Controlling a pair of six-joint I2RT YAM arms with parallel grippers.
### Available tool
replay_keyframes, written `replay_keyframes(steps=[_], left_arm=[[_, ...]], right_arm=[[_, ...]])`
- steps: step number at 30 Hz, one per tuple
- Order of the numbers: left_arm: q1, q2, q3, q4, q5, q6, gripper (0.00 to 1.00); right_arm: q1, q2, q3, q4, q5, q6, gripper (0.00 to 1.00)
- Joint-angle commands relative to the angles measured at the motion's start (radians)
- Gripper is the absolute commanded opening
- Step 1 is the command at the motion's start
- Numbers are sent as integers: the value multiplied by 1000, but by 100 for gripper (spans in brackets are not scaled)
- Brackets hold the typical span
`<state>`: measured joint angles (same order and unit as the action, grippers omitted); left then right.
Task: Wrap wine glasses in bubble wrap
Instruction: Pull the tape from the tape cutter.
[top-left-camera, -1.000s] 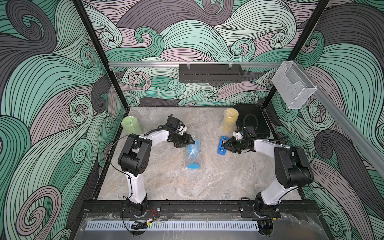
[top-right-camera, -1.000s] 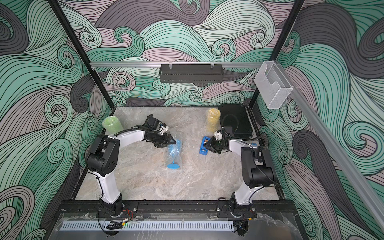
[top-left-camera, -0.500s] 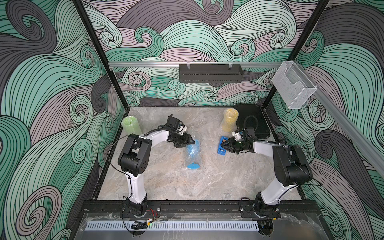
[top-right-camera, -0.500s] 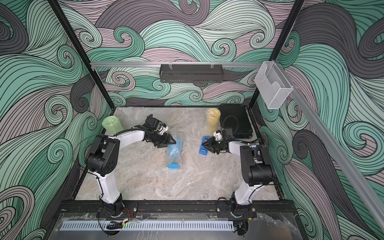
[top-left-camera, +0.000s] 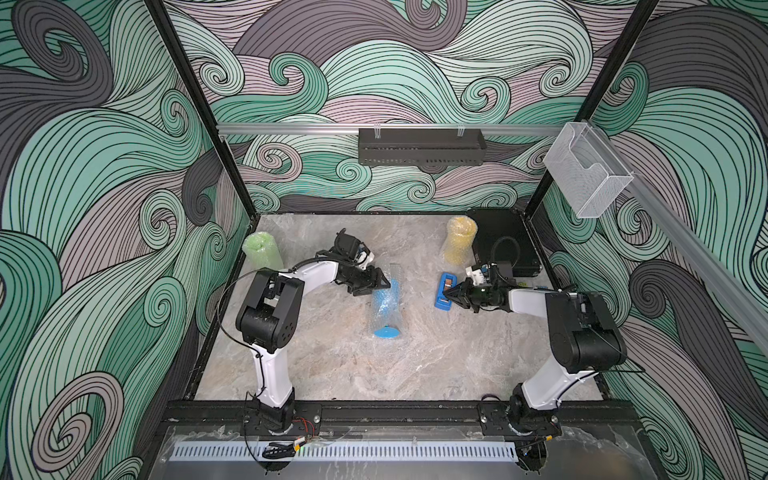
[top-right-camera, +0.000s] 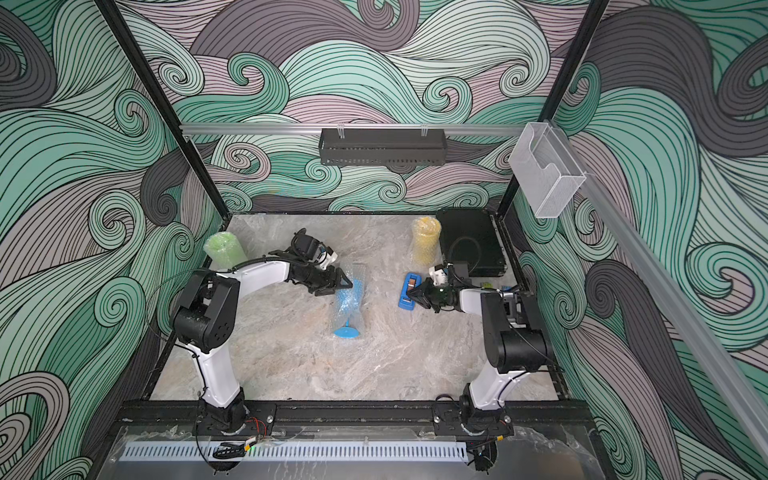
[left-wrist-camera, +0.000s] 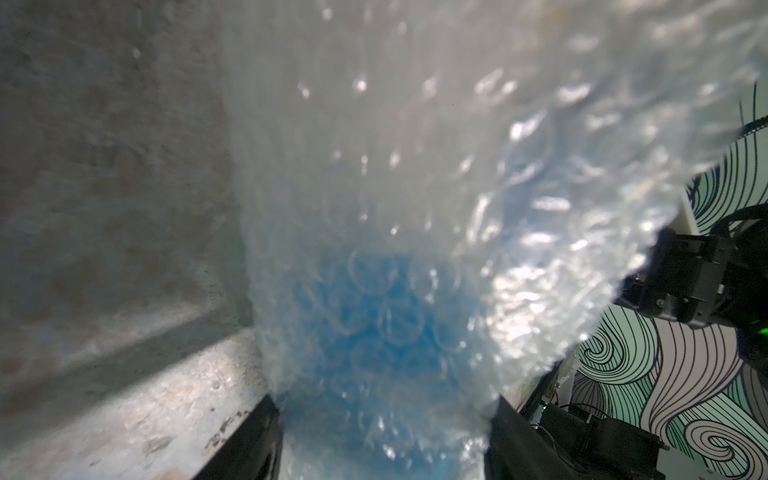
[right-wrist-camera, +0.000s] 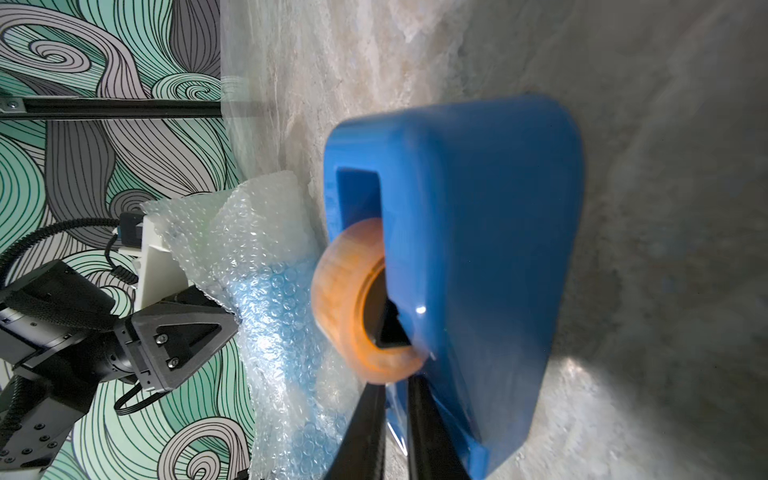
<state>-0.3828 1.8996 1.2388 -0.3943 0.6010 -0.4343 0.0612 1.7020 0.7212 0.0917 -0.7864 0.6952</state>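
Bubble wrap (top-left-camera: 392, 274), thin and clear with small air cells, was rolled around the blue plastic stemmed goblet (top-left-camera: 385, 305). It lay on its side near the middle of the grey marbled table (top-left-camera: 353, 365), with its round foot bare and facing the arms' bases and its bowl toward the back wall. The left gripper (top-left-camera: 380, 284) was at the bowl end; in the left wrist view its black fingers (left-wrist-camera: 253, 440) stood on both sides of the wrapped bowl, not yet closed on it. To the goblet's right, well apart, lay the flat blue plastic tape dispenser (top-left-camera: 445, 282) with its amber tape roll (right-wrist-camera: 340, 291). The right gripper (right-wrist-camera: 397, 415) sat at the dispenser's near end with its fingers drawn almost together; whether tape lay between them could not be told. A yellow goblet (top-left-camera: 459, 245) stood upright at the back, wrapped, just beside a black case (top-left-camera: 498, 232) in the back right corner. A green goblet (top-left-camera: 259, 251), also wrapped, stood in the back left corner
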Motion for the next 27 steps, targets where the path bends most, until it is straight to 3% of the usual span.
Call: replay_keyframes(steps=[1,8,16,27], left_arm=[[-17,5,-25,-67,-71,19,68],[-21,-3,-33,-67,-80,23,68],[-27,-4,-39,-59,-82,18,68],[-33,3,-30,-64,-93,26,68]], right_arm=[[-2,37,-14,-88,46,3,12],[3,46,-24,51,-13,83,14],[8,50,-37,123,-39,131,0],[7,-11,-3,182,-72,277,0]])
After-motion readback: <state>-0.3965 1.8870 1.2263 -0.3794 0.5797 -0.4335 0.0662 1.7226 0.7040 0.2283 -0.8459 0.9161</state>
